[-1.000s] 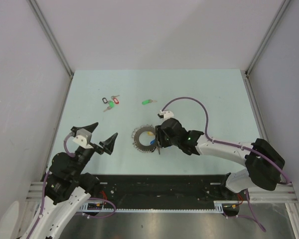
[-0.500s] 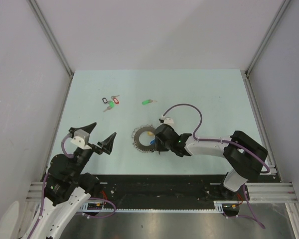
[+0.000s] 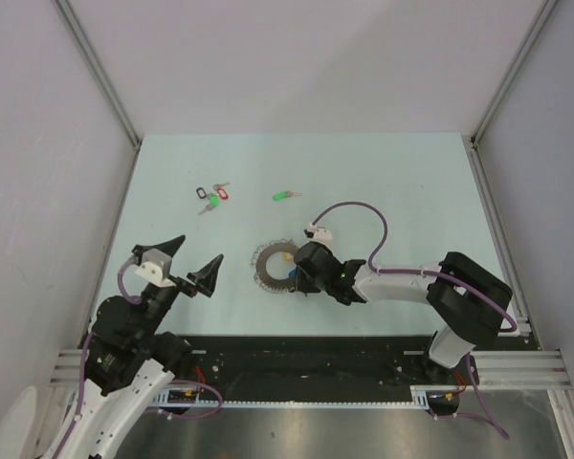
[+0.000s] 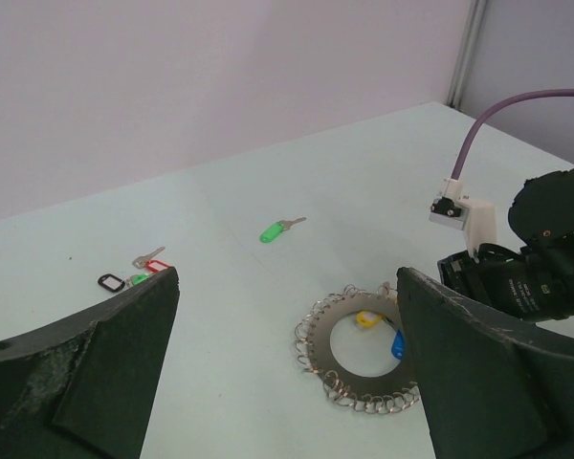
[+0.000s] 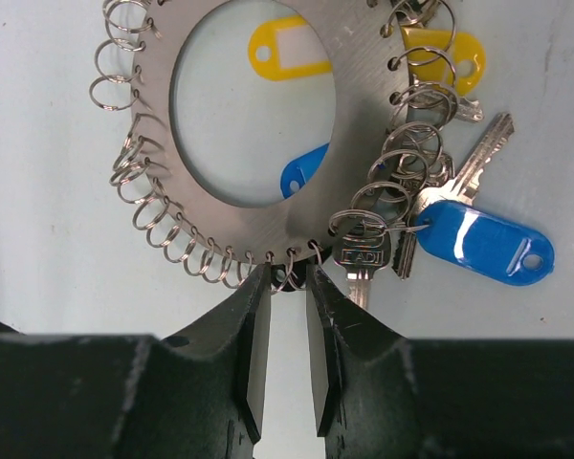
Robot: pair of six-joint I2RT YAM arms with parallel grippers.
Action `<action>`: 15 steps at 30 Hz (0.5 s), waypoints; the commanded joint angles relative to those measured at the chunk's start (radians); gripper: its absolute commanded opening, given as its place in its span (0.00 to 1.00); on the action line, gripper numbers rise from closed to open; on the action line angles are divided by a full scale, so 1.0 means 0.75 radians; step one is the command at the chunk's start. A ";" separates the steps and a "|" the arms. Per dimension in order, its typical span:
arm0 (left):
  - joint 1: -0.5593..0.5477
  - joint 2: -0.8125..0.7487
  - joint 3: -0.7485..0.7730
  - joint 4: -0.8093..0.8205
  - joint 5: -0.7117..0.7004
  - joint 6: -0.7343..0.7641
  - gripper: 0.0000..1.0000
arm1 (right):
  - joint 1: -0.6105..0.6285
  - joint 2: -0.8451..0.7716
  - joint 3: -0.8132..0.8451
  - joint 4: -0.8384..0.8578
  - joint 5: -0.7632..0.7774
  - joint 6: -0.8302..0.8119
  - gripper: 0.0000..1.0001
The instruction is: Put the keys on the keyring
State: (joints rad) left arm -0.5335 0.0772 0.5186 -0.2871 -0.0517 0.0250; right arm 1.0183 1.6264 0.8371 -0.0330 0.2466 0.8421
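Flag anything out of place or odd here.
The green key lies alone, well apart from the keyring, while the blue key sits at the ring's edge near the right gripper. Nothing looks spilled or damaged.

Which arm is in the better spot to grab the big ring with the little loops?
Right, most likely. The right gripper sits at the edge of the keyring, fingertips either side of a small loop. The left gripper hangs open off to the side, touching nothing.
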 commanded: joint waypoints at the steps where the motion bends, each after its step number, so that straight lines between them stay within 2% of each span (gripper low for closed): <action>1: 0.010 -0.001 -0.008 0.035 0.005 -0.025 1.00 | 0.013 0.006 -0.006 0.087 0.019 0.000 0.26; 10: 0.010 -0.001 -0.006 0.035 0.008 -0.023 1.00 | 0.025 -0.048 -0.006 0.071 0.090 -0.002 0.26; 15: 0.008 -0.001 -0.006 0.035 0.008 -0.025 1.00 | 0.025 -0.005 -0.006 0.062 0.066 0.029 0.26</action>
State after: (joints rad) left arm -0.5335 0.0772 0.5186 -0.2871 -0.0494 0.0250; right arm 1.0321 1.6249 0.8326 -0.0025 0.2668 0.8383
